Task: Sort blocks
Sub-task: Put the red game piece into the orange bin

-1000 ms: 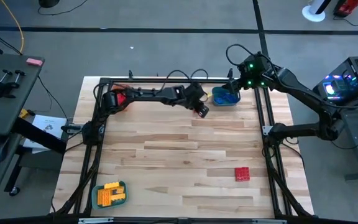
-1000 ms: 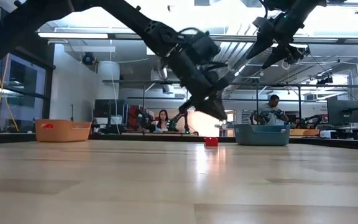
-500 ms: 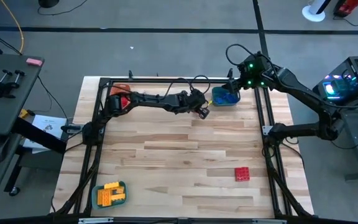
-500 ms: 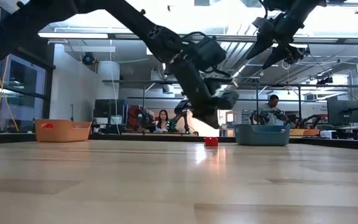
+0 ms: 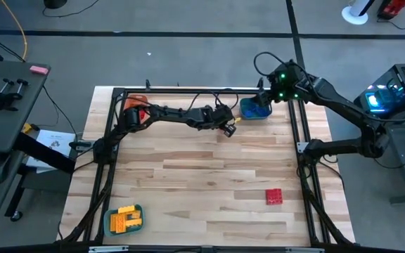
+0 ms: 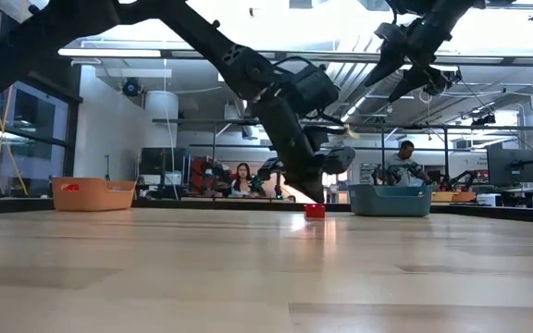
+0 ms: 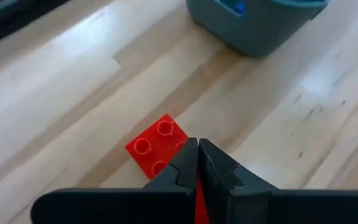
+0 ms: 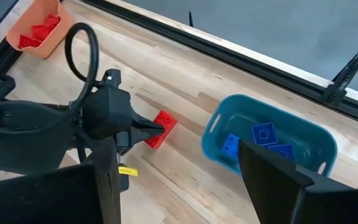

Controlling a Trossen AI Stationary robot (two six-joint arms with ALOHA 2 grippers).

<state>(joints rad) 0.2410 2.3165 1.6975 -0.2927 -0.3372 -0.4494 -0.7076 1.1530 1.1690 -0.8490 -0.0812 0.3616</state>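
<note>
A small red block (image 7: 157,146) lies flat on the table just left of the teal tray (image 5: 254,110), which holds blue blocks (image 8: 263,134). My left gripper (image 7: 197,157) is shut, its tips down at this block; it also shows in the right wrist view (image 8: 149,129) and the low view (image 6: 315,192). My right gripper (image 8: 188,186) hangs open above the teal tray (image 8: 272,124), touching nothing. Red blocks (image 8: 36,28) lie in the orange tray (image 5: 133,111) at the far left. Another red block (image 5: 273,196) lies near the right edge. My left gripper meets the red block at its corner (image 7: 178,148) nearest the fingers with its shut fingertips, slanting down from above and from the table's left. The block lies flat on the table. Whether the tips pinch anything on it, the fingers themselves hide.
A tray with yellow blocks (image 5: 124,218) stands at the near left corner. A dark frame (image 5: 188,90) runs round the table's edges. Bare wood (image 5: 202,176) fills the middle. People sit in the room beyond the table (image 6: 243,178).
My left gripper has turned about its wrist and swung its tips down onto the red block beside the teal tray. The block has stayed in place.
</note>
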